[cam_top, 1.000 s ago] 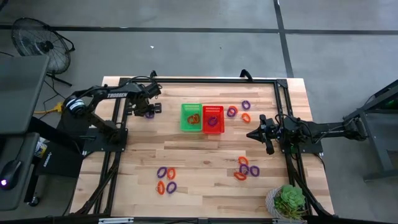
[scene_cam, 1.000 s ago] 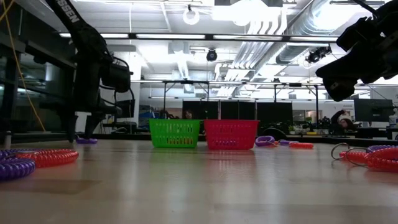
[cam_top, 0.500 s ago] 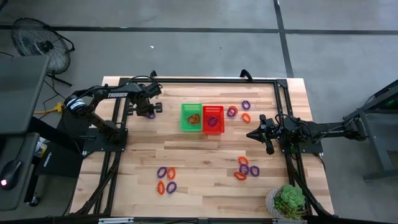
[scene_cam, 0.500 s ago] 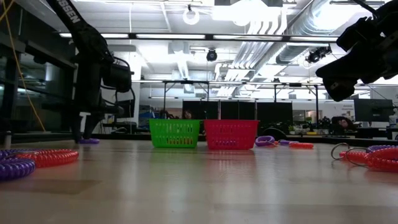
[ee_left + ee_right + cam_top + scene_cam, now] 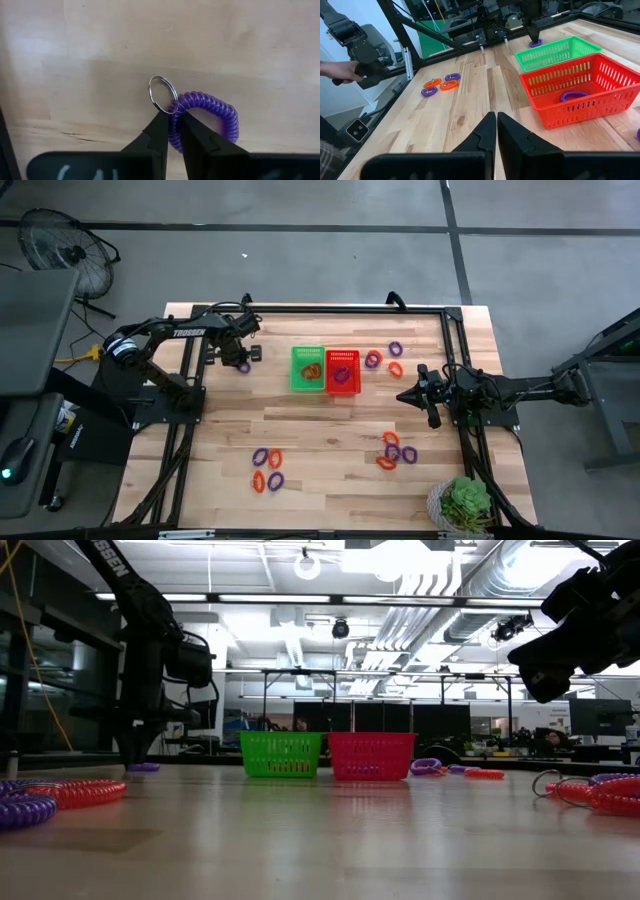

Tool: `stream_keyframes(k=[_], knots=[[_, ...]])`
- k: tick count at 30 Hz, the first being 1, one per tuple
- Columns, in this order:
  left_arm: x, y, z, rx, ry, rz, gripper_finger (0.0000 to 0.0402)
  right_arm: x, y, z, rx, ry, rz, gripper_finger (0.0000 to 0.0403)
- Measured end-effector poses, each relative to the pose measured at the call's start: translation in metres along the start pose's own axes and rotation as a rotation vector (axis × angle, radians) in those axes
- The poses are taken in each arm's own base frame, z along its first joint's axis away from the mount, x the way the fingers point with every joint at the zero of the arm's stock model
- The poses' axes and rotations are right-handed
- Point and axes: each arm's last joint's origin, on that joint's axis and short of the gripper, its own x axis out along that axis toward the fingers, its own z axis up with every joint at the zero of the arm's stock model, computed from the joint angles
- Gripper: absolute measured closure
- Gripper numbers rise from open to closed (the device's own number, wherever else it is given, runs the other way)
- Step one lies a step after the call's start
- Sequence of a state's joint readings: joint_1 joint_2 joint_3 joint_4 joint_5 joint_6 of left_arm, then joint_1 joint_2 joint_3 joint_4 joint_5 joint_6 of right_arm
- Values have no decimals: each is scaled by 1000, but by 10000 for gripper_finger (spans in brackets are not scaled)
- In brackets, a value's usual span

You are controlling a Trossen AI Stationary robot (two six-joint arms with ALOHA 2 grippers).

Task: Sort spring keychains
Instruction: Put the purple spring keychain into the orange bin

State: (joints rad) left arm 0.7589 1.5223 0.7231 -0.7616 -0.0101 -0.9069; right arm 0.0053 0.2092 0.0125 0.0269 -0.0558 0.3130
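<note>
- The left gripper (image 5: 172, 131) is down at the pale wooden table (image 5: 330, 430), near its far left corner, with its two dark fingers (image 5: 156, 135) clamped on a purple coiled spring keychain (image 5: 205, 117); the grip sits on the coil right beside the small metal split ring (image 5: 162, 94), which pokes out just past the fingertips.
- That purple loop lies flat on the boards, so a pinch on one side of the coil looks like the sensible way to lift it; in my judgement the pick-up is made and the lift is next.
- From above, this keychain lies just beside the gripper, well to the left of the two baskets.
- The green mesh basket (image 5: 307, 368) and the red mesh basket (image 5: 343, 370) stand touching side by side at the middle of the table toward its far edge, presumably so either arm can reach them.
- The green one holds orange coil loops (image 5: 311, 369), the red one purple coil loops (image 5: 574, 95), so the purple one in hand likely belongs in the red basket.
- The right gripper (image 5: 496, 131) waits near the right edge, raised off the table, its jaws together and empty, pointing toward the baskets.
- More orange and purple loops lie in clusters: one near the front edge left of centre (image 5: 267, 469), one near the front right (image 5: 396, 450), one just right of the red basket (image 5: 385, 358).
</note>
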Motion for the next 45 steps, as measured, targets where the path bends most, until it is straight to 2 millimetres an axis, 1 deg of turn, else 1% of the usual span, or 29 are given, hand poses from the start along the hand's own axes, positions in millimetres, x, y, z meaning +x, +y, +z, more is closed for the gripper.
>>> stream_keyframes(k=[3, 8, 11, 14, 17, 20, 26, 31, 34, 38, 41, 45], knots=[[-1, -1, 1, 27, -2, -2, 369, 0, 0, 0, 0, 0, 0, 391], [-10, -8, 6, 80, -18, -17, 370, 0, 0, 0, 0, 0, 0, 391], [-20, -20, 16, 114, -87, -95, 370, 0, 0, 0, 0, 0, 0, 391], [-25, -22, 17, 162, -76, -108, 371, 0, 0, 0, 0, 0, 1, 391], [-37, -31, 23, 206, -103, -175, 371, 0, 0, 0, 0, 0, 1, 391], [-45, -37, 26, 243, -105, -226, 371, 0, 0, 0, 0, 0, 0, 391], [-72, -53, 37, 318, -163, -340, 371, 0, 0, 0, 0, 0, 0, 391], [-102, -65, 46, 377, -228, -435, 371, 0, 0, 0, 0, 0, 0, 391], [-121, -74, 47, 401, -274, -487, 371, 0, 0, 0, 0, 0, 0, 391], [-144, -89, 43, 463, -348, -566, 371, 0, 0, 0, 0, 0, 0, 391], [-160, -100, 36, 505, -393, -625, 371, 0, 0, 0, 0, 0, 0, 391], [-172, -115, 22, 554, -442, -697, 371, 0, 0, 0, 0, 0, 0, 391]])
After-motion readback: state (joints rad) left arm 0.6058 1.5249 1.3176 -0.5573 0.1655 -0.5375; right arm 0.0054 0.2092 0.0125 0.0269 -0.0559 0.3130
